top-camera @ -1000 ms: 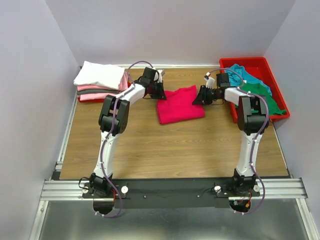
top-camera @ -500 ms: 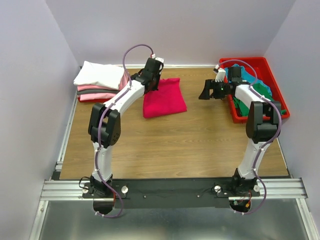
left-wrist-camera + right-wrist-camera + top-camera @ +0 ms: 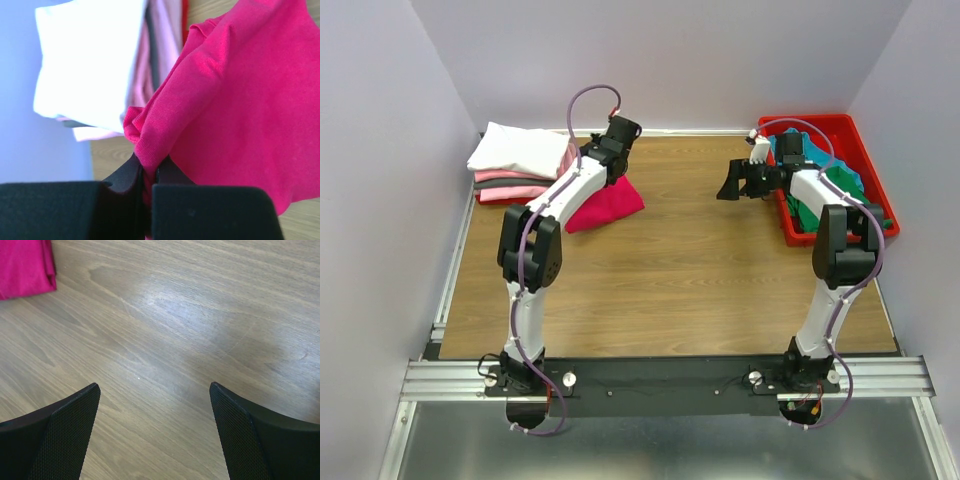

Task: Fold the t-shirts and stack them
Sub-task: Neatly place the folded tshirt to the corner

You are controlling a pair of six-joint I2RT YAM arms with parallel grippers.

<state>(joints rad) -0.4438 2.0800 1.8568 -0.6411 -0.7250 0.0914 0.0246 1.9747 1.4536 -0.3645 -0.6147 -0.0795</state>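
Tightly, left claw [image 3: 148, 172] pinches plain crimson t-shirt [image 3: 240, 100] beside folded stack [image 3: 90, 60].

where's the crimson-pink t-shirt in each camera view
Top external: the crimson-pink t-shirt is left of centre, beside the left arm's wrist, near the folded stack.
Left wrist: it fills the right half, its edge pinched in the left pincer.
Right wrist: only a corner shows, at the top left.
Shared landmark: the wooden table top, seen in all three.

A robotics lab test cell: plain pale walls [image 3: 380, 200] enclose a wood-grain surface [image 3: 670, 290], with left arm [image 3: 533, 250] and right arm [image 3: 842, 255] bolted to an aluminium rail [image 3: 445, 380].
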